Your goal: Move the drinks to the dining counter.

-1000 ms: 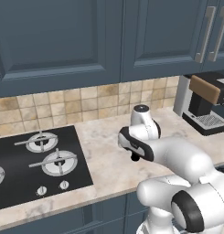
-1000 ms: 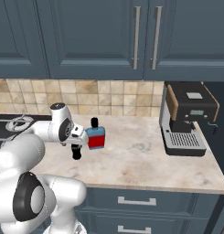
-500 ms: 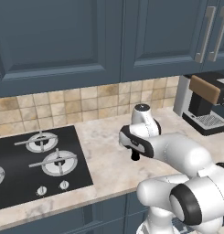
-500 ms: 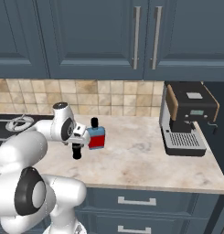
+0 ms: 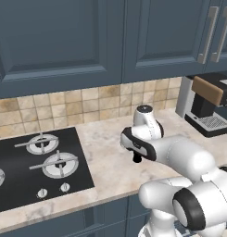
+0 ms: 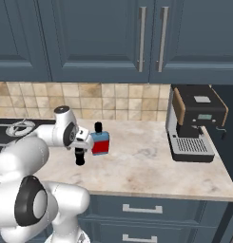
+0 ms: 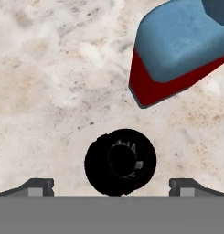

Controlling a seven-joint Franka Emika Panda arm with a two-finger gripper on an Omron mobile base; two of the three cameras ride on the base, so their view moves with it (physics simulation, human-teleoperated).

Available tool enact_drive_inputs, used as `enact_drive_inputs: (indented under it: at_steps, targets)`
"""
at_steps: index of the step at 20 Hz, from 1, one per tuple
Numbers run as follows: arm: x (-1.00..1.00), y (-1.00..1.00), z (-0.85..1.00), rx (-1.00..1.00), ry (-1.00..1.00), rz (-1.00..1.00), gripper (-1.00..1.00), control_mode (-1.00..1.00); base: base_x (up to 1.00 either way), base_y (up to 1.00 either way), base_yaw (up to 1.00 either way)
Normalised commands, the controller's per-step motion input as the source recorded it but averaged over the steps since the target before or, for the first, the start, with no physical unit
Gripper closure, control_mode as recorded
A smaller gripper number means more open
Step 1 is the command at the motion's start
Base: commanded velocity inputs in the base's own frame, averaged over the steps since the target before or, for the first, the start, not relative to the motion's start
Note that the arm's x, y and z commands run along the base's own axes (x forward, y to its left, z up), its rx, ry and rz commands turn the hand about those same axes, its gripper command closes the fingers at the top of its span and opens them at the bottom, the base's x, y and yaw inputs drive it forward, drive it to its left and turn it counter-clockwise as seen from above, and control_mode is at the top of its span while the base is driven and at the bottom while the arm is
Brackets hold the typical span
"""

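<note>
- The claw (image 7: 111, 185) hangs straight above the small black bottle (image 7: 120, 162), its two tips (image 7: 38, 185) spread as wide as they go, one on each side of the bottle's round top; nothing is held
- From the right base camera the black bottle (image 6: 80, 156) stands upright on the marble counter (image 6: 151, 163), under the end of the white arm (image 6: 65, 133), roughly midway between the tiled back wall and the front edge
- From the left base camera the same bottle (image 5: 137, 157) shows as a dark stub just below the arm's wrist
- The flat blue bottle (image 6: 100, 141) with red label and black cap stands upright just beside the black one, on its back-wall side and slightly toward the coffee machine; whether the two touch I cannot tell
- In the hand camera the blue bottle (image 7: 179, 50) lies toward the upper right, apart from the black top
- A black stove (image 5: 36, 166) takes up the left end of the counter
- A coffee machine (image 6: 196, 123) sits near the right end, against the back wall, well apart from both bottles
- Dark blue cupboards (image 6: 113, 38) hang above the tiles
</note>
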Motion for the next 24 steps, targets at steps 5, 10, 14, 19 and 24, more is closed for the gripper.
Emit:
enact_drive_inputs:
  at_steps: [5,10,14,19,24]
  targets:
    - [-0.03,0.0,-0.04,0.0,-0.15,0.0,-1.0,-1.0,0.0,0.0,0.0]
    - [0.0,0.0,-0.06,0.0,-0.11,0.0,-1.0,-1.0,0.0,0.0,0.0]
    - [0.0,0.0,-0.12,0.0,-0.05,0.0,-1.0,-1.0,0.0,0.0,0.0]
    - [0.0,0.0,-0.08,0.0,-0.04,0.0,-1.0,-1.0,0.0,0.0,0.0]
    - [0.0,0.0,0.0,0.0,-0.03,0.0,-1.0,-1.0,0.0,0.0,0.0]
